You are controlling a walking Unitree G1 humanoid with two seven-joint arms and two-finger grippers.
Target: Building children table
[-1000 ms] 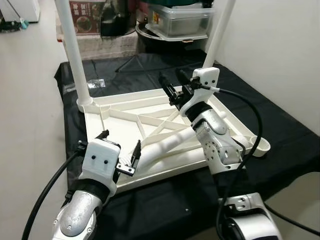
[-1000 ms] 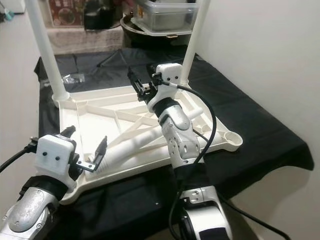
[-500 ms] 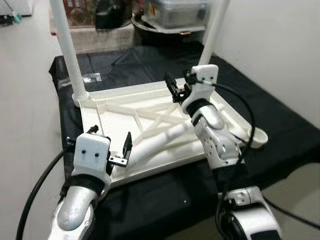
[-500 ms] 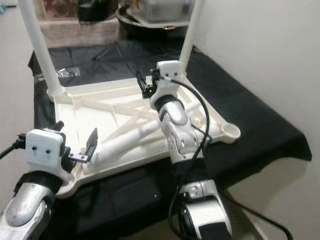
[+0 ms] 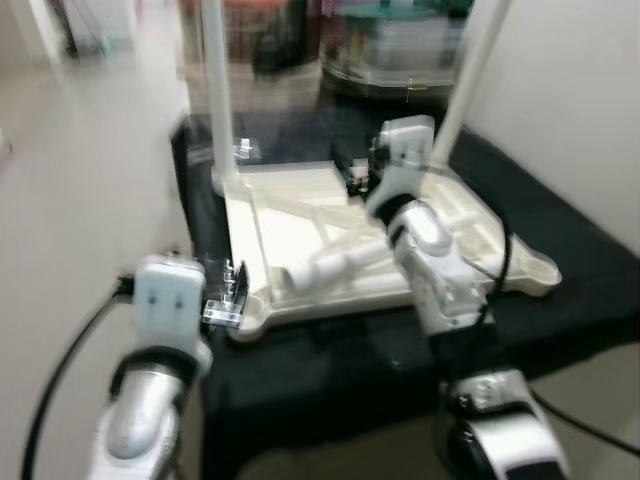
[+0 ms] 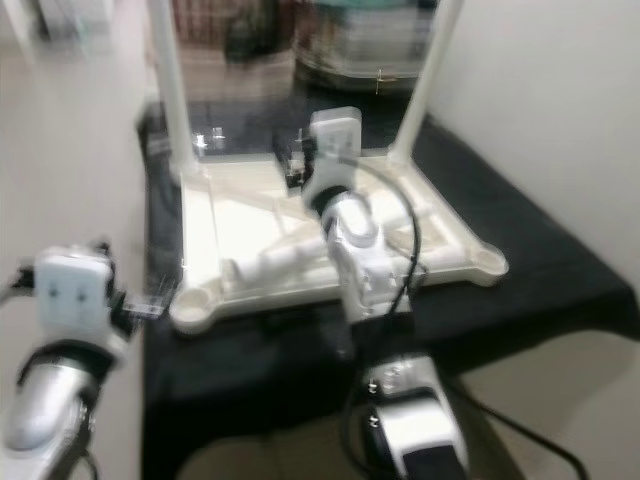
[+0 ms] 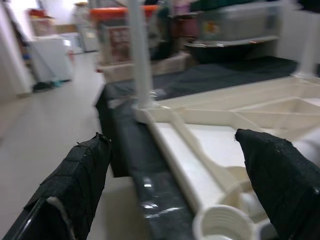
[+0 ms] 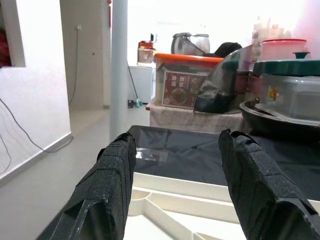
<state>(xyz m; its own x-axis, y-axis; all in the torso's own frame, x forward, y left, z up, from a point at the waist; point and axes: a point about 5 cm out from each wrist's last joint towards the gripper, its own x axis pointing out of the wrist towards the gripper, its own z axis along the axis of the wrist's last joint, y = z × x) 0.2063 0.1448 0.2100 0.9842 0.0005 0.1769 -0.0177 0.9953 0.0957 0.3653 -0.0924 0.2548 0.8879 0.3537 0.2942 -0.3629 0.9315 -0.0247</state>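
- The children table [image 5: 300, 225] lies upside down on a black tabletop [image 5: 560, 230]. Two legs are already standing at its far corners: one far left [image 5: 215, 90], one far right [image 5: 478, 75].
- A loose leg [image 5: 335, 265] lies inside the underside. Its long axis runs from near left to far right.
- The left claw [image 5: 232, 293] hovers at the near left corner, just beside an empty socket [image 7: 225, 225]. Its fingers [image 7: 75, 175] are apart and hold nothing.
- The right claw [image 5: 360, 172] is over the far middle of the table, fingers [image 8: 112, 180] also apart and empty.
- By my judgement the left claw is nearer to the near end of the loose leg, which lies to its right and a little farther, so this arm is better placed to take it.
- The head views are blurred. The left wrist view shows the socket rim clearly; the right wrist view shows the far left leg upright and the storage boxes [image 8: 187, 75] behind.
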